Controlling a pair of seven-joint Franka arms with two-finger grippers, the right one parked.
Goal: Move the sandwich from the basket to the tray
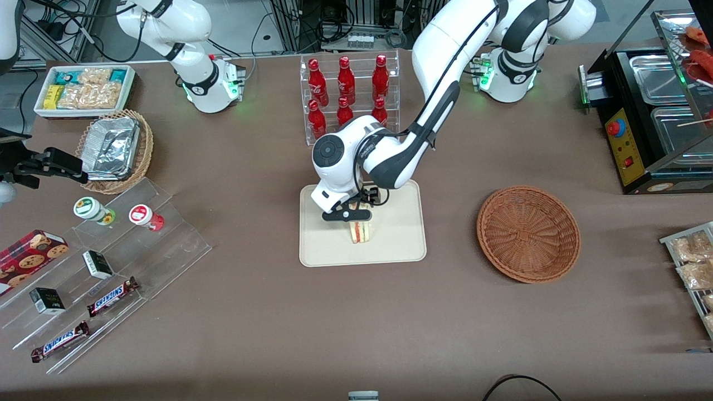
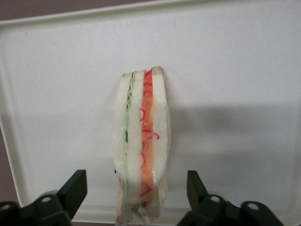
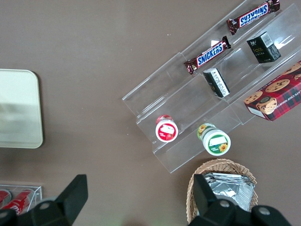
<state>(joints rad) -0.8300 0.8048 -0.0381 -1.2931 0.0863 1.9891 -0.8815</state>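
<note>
Sandwich (image 1: 361, 231) stands on its edge on the tray (image 1: 334, 253), striped filling facing the front camera. Straight above it hangs the claw (image 1: 355, 214), its fingers (image 2: 75, 188) spread wide on either side of the bread, clear of it. Toward the working arm's end of the table (image 1: 267, 328) sits the brown basket (image 1: 528, 233), well apart from the tray.

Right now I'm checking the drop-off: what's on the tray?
Only the sandwich stands on the tray, on edge. The hand is above it, open, fingers apart from the bread. The arm hides part of the tray.
</note>
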